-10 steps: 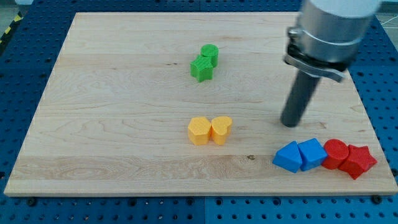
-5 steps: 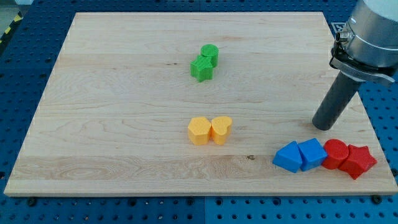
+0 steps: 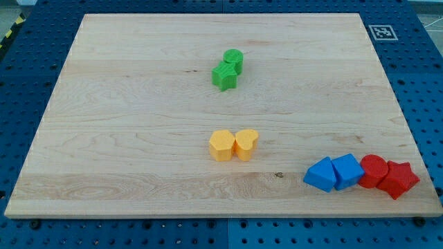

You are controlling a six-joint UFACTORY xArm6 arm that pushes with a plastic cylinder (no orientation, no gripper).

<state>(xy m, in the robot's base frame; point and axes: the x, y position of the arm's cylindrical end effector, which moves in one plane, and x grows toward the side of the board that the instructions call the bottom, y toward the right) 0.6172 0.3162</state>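
My tip does not show anywhere in the camera view, and neither does the rod. At the view's bottom right a row of blocks sits touching: a blue triangular block (image 3: 320, 173), a blue cube (image 3: 347, 170), a red cylinder (image 3: 374, 170) and a red star (image 3: 398, 179). Near the middle a yellow hexagon (image 3: 221, 145) touches a yellow heart (image 3: 246, 144). Toward the view's top a green star (image 3: 224, 76) lies against a green cylinder (image 3: 234, 61).
The blocks lie on a light wooden board (image 3: 138, 124) over a blue perforated table (image 3: 426, 90). A small printed marker (image 3: 381, 31) sits just off the board's top right corner.
The rod slid from above the blue blocks toward the view's right, then left the view entirely. No block has moved.
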